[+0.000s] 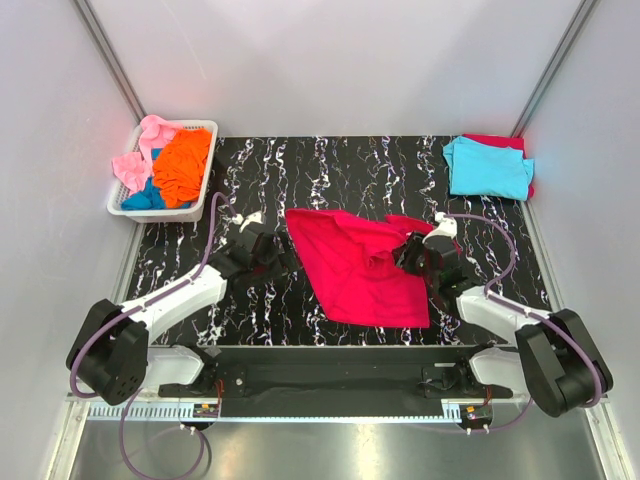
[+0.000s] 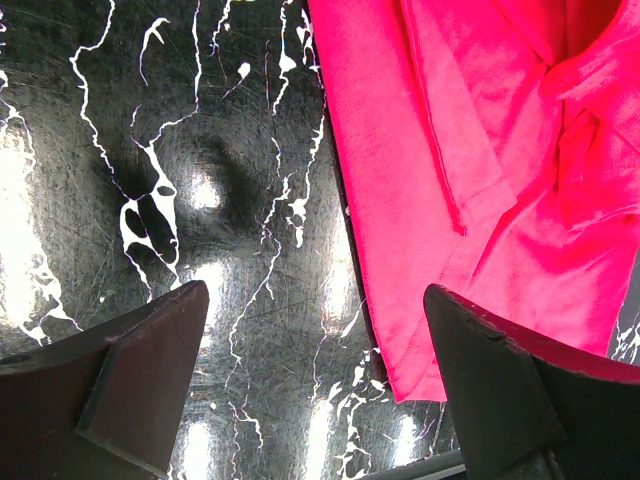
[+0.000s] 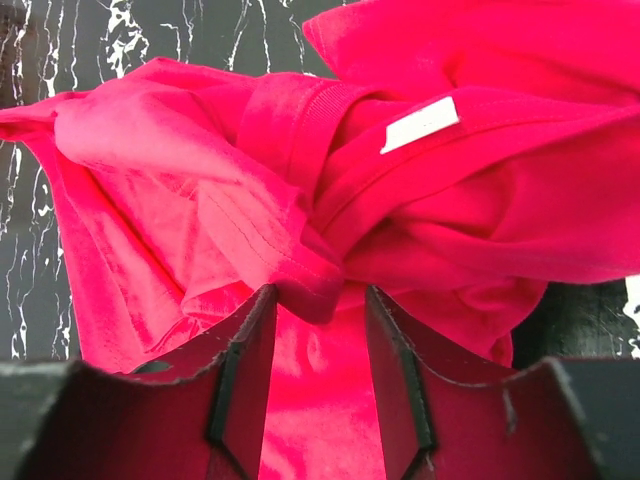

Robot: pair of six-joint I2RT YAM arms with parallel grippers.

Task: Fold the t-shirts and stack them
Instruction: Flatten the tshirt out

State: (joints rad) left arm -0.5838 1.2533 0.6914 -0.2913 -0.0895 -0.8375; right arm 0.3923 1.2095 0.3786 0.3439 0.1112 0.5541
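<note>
The large crimson-red cloth t-shirt point(image 1: 355, 270) lies rumpled on the black marbled desk point(image 1: 250, 170); the right jaws, narrow, straddle a fold by its collar. The left jaws gape wide, the shirt's free edge just right of them.

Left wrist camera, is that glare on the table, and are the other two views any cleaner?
Left wrist view: yes, white glare patches wash out the glossy table. Right wrist view: no glare, but the crimson t-shirt fills the frame, oversaturated. Top external view: evenly lit, sharp.
</note>
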